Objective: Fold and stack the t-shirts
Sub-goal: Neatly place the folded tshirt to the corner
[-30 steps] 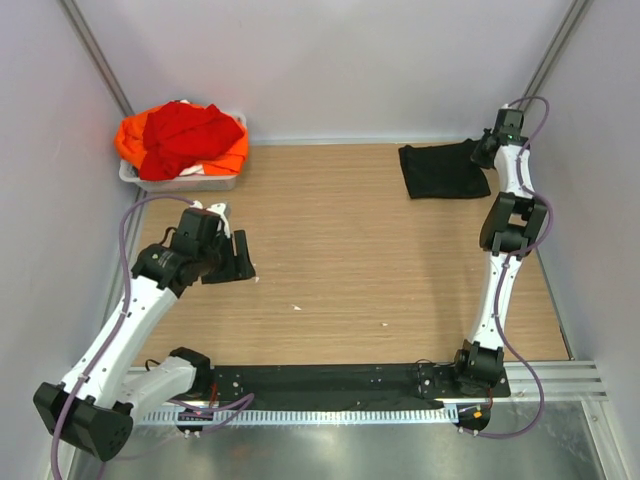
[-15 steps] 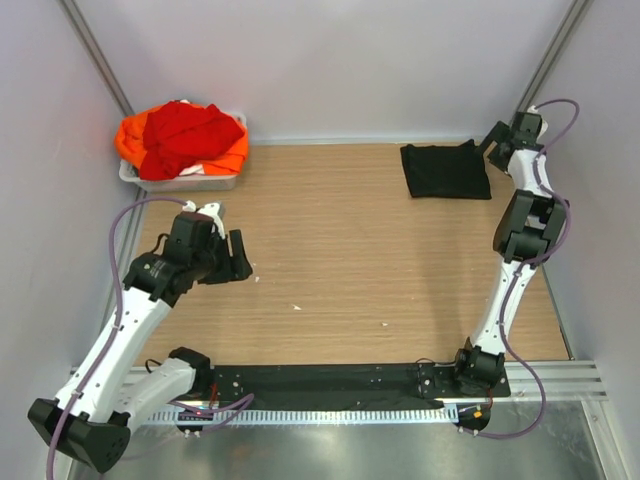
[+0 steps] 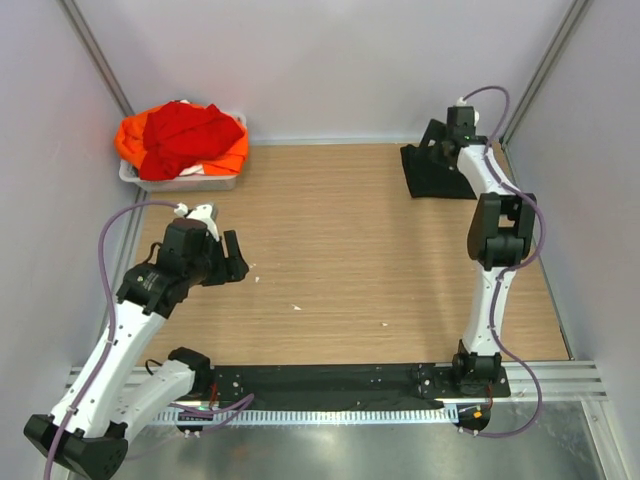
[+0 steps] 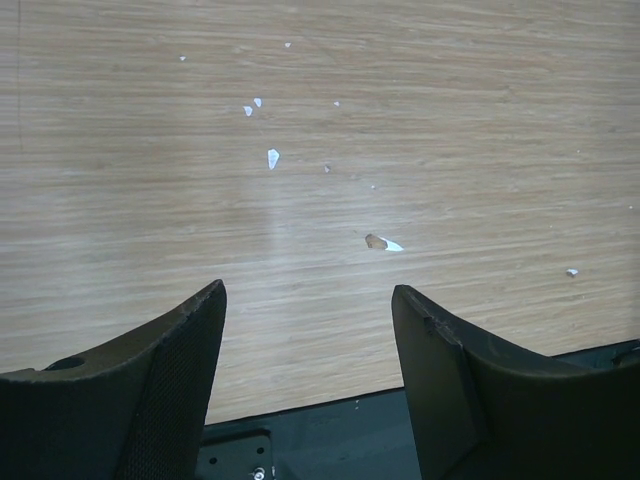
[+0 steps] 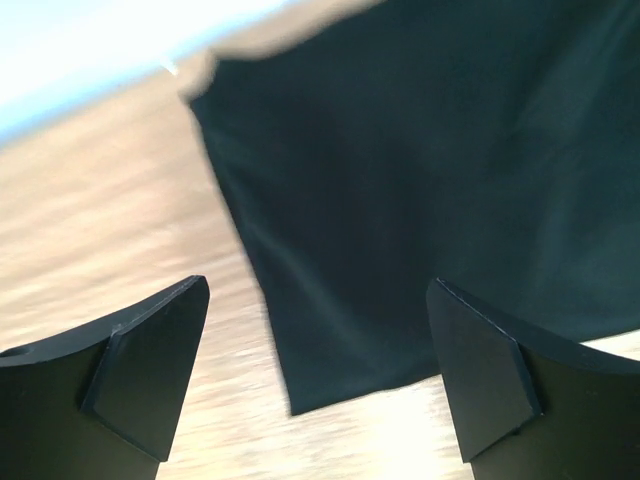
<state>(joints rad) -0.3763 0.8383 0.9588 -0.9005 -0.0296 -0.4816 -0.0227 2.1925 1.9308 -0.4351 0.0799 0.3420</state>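
The black t-shirt (image 3: 432, 180) lies folded flat at the far right of the table, and in the right wrist view the black t-shirt (image 5: 420, 170) fills the upper right, a corner of it showing between the fingers. My right gripper (image 3: 437, 142) hovers over its far edge, and this right gripper (image 5: 318, 290) is open and empty. The red t-shirt (image 3: 183, 132) is heaped on the bright orange t-shirt (image 3: 232, 156) in a white tub (image 3: 186, 183) at the far left. My left gripper (image 3: 236, 262) hangs over bare wood, and this left gripper (image 4: 308, 300) is open and empty.
Small white flecks (image 4: 272, 158) dot the wooden table (image 3: 330, 250). The black base rail (image 3: 330, 380) runs along the near edge. Grey walls close in the left, right and back sides.
My right gripper opened, let go of the black t-shirt and swung left over it. My left arm stayed nearly in place, still open.
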